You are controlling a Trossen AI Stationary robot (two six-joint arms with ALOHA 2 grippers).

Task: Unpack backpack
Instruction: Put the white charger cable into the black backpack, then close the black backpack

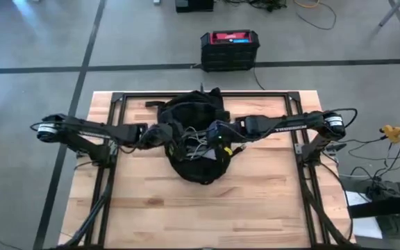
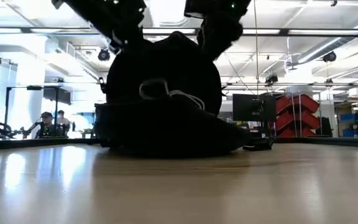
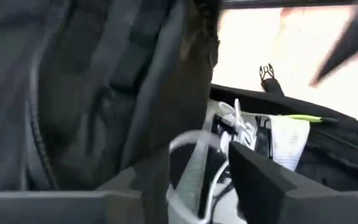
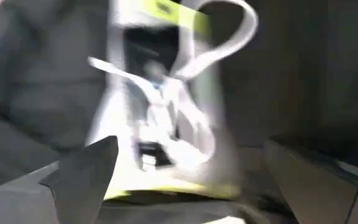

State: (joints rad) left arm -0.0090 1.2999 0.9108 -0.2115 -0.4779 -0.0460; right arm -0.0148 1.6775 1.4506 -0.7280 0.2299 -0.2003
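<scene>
1. Backpack [image 1: 194, 135] sits mid-table [image 1: 269, 201], opening up, white cable bundle [image 1: 198, 139] showing inside.
2. Right gripper [image 1: 217, 135] over the bag's right side, fingers spread wide, nothing held; bundle lies straight ahead between them.
3. Left gripper [image 1: 160, 133] at the bag's left flank; grip state can't tell.
4. Right arm looks nearer the bundle.

Both arms' grippers hidden against the black backpack [image 1: 198, 135] from above, arm tops cut off in the low view, white-and-yellow packet [image 4: 166, 106] with pale cords blurred, its print unreadable.
</scene>
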